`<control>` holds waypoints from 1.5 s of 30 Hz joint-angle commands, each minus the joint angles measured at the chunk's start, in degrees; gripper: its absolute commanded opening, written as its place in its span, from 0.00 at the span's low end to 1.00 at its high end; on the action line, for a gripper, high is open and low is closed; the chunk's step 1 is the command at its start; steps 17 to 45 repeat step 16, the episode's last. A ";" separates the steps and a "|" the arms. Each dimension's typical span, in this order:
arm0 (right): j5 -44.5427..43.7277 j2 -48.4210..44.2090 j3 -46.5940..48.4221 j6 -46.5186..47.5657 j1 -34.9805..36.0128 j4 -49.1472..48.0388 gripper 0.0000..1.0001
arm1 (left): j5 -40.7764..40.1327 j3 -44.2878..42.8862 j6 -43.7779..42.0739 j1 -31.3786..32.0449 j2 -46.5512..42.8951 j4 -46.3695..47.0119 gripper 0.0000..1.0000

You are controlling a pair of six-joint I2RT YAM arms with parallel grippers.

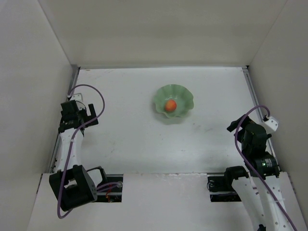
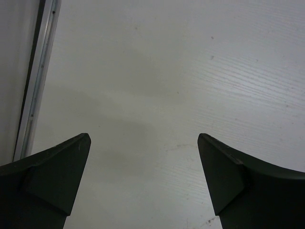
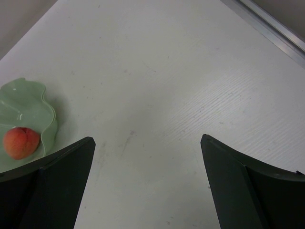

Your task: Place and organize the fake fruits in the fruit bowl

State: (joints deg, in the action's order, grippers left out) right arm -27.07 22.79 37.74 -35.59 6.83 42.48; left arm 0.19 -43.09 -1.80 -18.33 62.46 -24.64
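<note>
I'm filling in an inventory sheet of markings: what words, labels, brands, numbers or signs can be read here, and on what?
None can be read. The fruit bowl and the fake fruit in it are plain, the table bears only faint scuffs, and the left tool and right tool show bare dark fingers. Any label on the left arm or right arm is too small to tell from above.
</note>
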 commanded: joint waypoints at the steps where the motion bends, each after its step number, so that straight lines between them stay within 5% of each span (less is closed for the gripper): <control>1: -0.88 -0.90 0.14 -0.09 0.51 -0.91 1.00 | -0.54 -1.99 1.19 0.09 -0.67 2.76 1.00; 45: -1.06 -0.29 0.14 0.26 2.53 -1.26 1.00 | 0.51 -3.49 1.37 1.05 -4.00 0.56 1.00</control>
